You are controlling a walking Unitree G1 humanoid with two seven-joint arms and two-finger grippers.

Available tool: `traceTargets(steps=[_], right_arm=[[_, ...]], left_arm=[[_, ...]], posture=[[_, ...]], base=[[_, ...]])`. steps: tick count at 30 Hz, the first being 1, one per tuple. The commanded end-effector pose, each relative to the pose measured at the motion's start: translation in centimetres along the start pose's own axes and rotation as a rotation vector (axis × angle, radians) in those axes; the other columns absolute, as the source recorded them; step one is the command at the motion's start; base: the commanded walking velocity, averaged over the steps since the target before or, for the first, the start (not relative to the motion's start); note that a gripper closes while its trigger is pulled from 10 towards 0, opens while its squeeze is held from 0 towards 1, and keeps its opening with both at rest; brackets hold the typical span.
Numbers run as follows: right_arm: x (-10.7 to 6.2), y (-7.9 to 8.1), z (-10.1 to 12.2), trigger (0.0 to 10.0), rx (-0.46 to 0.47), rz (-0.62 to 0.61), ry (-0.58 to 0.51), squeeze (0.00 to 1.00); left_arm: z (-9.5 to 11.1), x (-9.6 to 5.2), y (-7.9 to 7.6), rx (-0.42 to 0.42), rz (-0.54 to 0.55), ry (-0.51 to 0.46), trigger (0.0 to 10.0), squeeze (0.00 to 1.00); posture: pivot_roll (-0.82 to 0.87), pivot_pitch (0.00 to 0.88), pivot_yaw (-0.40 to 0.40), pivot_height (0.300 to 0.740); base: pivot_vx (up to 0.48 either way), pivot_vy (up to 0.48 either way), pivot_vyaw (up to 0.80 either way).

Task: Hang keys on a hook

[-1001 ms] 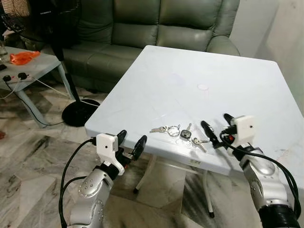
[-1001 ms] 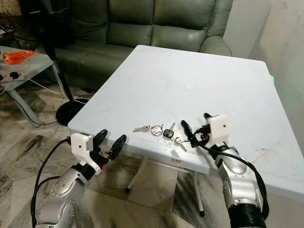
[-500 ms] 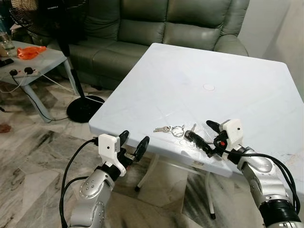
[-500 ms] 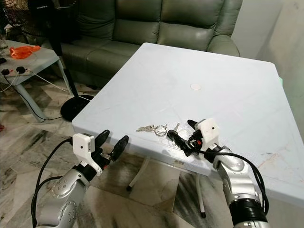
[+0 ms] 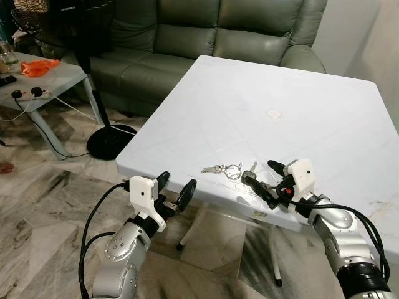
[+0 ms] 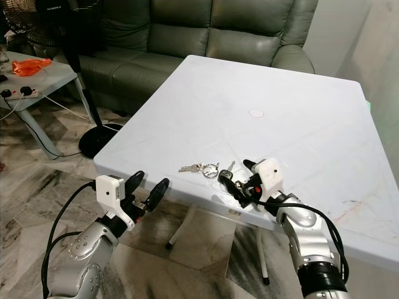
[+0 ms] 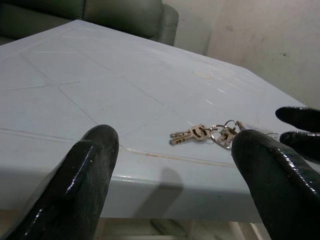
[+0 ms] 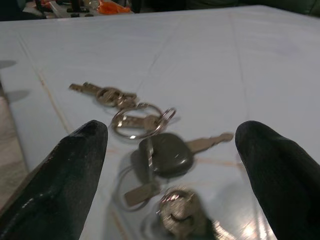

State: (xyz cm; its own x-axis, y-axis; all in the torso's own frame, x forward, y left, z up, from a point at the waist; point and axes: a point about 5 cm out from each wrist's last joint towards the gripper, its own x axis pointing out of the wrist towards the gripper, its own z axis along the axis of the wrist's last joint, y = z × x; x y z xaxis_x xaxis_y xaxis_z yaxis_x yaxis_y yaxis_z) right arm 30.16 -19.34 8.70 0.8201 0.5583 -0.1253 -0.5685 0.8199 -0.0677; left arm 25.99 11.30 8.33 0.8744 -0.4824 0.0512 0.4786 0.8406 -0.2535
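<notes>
You are looking down at a white table (image 5: 293,93) with the keys (image 5: 240,172) lying near its front edge, a loose bunch of silver keys, rings and one black-headed key spread flat on the surface. Your right gripper (image 5: 267,179) is sitting low over the table at about 4 o'clock from the bunch, its two black fingers spread wide and pointing toward the keys; one finger is lying just beside the black-headed key, the other is reaching past it on the far side, and nothing is pinched between them. In the right wrist view the bunch (image 8: 150,145) is lying between the two spread fingertips (image 8: 70,165), with the black key head close to the middle of the gap. Your left gripper (image 5: 176,189) is hovering off the table's front edge, at about 8 o'clock from the keys and well apart from them, fingers also spread and holding nothing; its wrist camera is looking across the tabletop at the keys (image 7: 210,133). Beyond the table, at 12 o'clock, a green sofa (image 5: 206,31) is standing against the wall. At 10 o'clock a standing fan (image 5: 93,81) is resting on the marble floor (image 5: 37,205), beside a side table (image 5: 43,78) carrying something orange.
</notes>
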Motion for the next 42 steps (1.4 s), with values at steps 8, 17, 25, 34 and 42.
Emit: traceTargets(steps=[8,17,25,34,42], right_arm=[[0.0,1.2,-0.9,6.7,0.000,0.009,0.011,0.00],[-0.1,1.2,-0.8,0.0,0.018,-0.003,-0.004,0.00],[0.1,1.4,-0.6,0.0,0.019,-0.013,-0.020,0.00],[0.5,1.8,0.0,0.0,0.022,-0.009,-0.052,0.00],[1.2,2.4,0.7,0.4,0.027,0.001,-0.081,0.00]], left_arm=[[0.4,0.1,-0.1,0.017,0.001,-0.003,10.0,0.00],[0.5,0.1,0.0,0.018,0.001,-0.002,10.0,0.00],[0.5,0.1,0.0,0.019,0.004,0.000,10.0,0.00],[0.5,0.1,0.0,0.019,0.005,0.000,10.0,0.00],[0.5,0.1,0.0,0.014,0.009,-0.002,10.0,0.00]], posture=[[-0.01,0.051,-0.020,0.740],[-0.02,0.054,-0.019,0.740],[-0.02,0.057,-0.017,0.740],[-0.01,0.059,-0.018,0.740],[-0.01,0.061,-0.019,0.740]], base=[[0.000,0.000,0.00],[0.000,0.000,0.00],[0.000,0.000,0.00],[0.000,0.000,0.00],[0.000,0.000,0.00]])
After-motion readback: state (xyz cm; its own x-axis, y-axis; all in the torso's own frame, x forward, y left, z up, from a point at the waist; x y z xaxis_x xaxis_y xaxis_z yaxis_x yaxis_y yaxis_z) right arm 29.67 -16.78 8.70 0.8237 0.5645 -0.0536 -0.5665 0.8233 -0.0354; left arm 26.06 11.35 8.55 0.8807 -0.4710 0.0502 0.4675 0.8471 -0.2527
